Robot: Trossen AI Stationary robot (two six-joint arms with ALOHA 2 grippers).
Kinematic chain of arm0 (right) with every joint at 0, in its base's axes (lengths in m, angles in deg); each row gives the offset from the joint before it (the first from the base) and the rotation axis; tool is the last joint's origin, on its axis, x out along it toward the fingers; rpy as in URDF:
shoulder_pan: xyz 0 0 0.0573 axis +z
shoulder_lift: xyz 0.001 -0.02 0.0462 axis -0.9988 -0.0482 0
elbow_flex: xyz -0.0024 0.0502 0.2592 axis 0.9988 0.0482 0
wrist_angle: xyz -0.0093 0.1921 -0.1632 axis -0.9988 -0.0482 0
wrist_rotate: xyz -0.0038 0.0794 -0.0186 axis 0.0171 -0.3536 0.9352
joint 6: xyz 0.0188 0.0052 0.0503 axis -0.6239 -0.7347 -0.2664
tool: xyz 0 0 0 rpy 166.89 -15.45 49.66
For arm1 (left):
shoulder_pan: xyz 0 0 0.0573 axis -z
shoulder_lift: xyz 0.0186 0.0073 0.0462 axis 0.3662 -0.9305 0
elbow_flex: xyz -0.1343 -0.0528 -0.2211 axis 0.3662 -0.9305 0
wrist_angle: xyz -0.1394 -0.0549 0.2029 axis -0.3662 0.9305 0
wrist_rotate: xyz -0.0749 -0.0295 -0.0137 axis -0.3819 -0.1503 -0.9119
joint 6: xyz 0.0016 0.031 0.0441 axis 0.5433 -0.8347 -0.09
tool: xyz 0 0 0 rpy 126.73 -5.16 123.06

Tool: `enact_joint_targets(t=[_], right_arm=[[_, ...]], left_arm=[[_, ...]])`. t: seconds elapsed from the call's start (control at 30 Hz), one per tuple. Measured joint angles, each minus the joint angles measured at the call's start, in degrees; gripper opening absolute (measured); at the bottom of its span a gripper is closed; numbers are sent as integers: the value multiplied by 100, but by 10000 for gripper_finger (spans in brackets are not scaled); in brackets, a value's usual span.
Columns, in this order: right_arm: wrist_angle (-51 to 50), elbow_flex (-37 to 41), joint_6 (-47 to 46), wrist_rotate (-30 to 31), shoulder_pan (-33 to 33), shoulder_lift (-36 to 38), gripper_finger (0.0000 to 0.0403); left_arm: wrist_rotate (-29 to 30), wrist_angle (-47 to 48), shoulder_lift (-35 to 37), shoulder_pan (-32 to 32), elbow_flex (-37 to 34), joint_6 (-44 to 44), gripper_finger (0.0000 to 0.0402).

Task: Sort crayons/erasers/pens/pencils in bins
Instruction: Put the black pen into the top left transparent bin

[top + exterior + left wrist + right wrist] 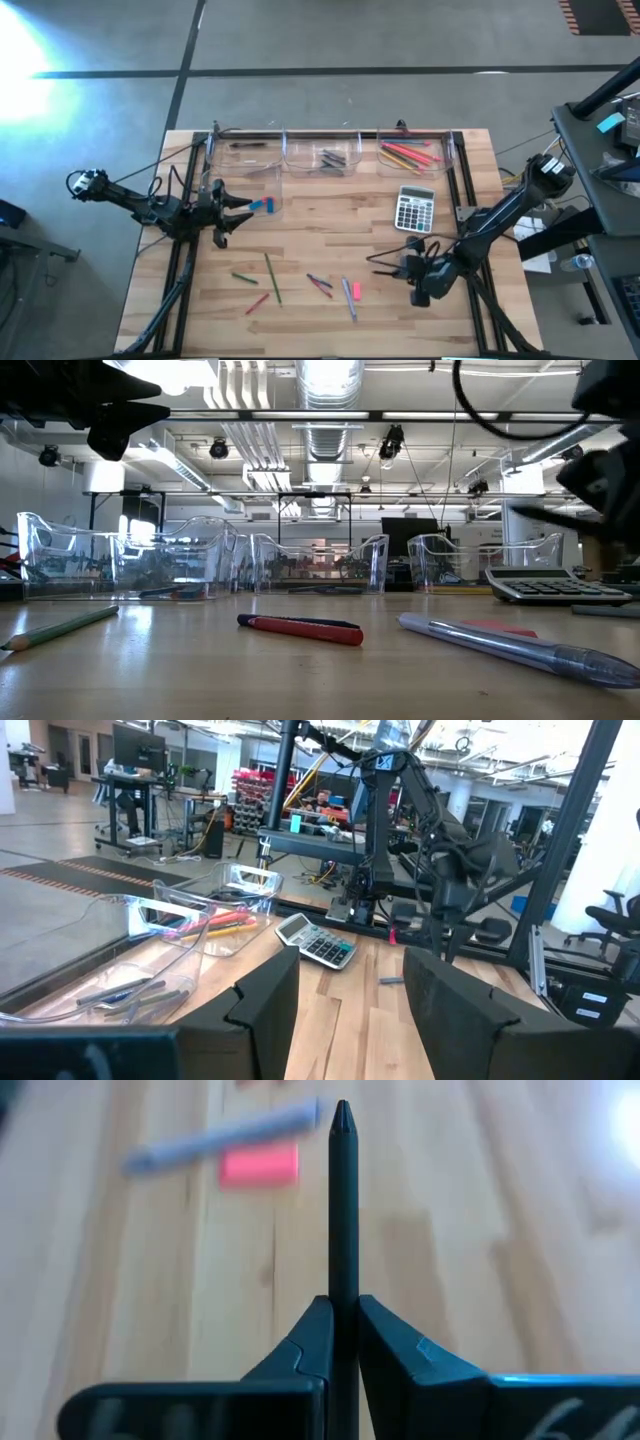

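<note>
Pen (343,1210), dark and slim, stands pinched between the right gripper (343,1330) fingers, which are closed around its middle so that its pointed end sticks out past the tips. That arm sits over the near right part of the counter (300,220), near the grey calculator (414,209). Even with a good length of the shaft inside the grip, the pen could swing or slide out on the way to the far row, and its free end could catch a wall of the bins (330,152) and be levered loose.

A pink eraser (259,1166) and a pale pen (225,1137) lie on the wood just ahead of the held tip; a low pass could knock them aside and make them harder to pick.

At the left, the left gripper (235,205) hangs with its fingers parted, close to a blue eraser (262,206) at the left-hand bin; whether it holds the eraser I cannot tell. Should both arms head for the far row together, they could cross.

Loose pencils (271,277) lie across the near middle, clear of both arms.
</note>
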Motion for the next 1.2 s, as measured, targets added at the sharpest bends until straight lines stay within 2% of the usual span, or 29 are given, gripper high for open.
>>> enact_joint_targets(t=[0.27, 0.43, 0.57, 0.73, 1.03, 1.2], right_arm=[[1704, 144, 1257, 766, -26, 242, 23], [3069, 246, 2126, 845, -242, 118, 23], [4156, 343, 2574, 657, -473, -6, 23], [5797, 547, 3197, -400, -687, -163, 33], [6034, 558, 3444, -506, -1042, -491, 36], [6035, 461, 2989, -563, -1321, -853, 37]], left_arm=[[0, 1, 0, -1, 2, 0, 167], [0, 0, 0, -1, 2, 0, 167], [0, 0, 0, -1, 2, 0, 167], [0, -2, -1, -1, 1, 0, 167], [0, -1, -2, -1, 1, 0, 167], [0, -1, 0, -1, 0, 0, 167]])
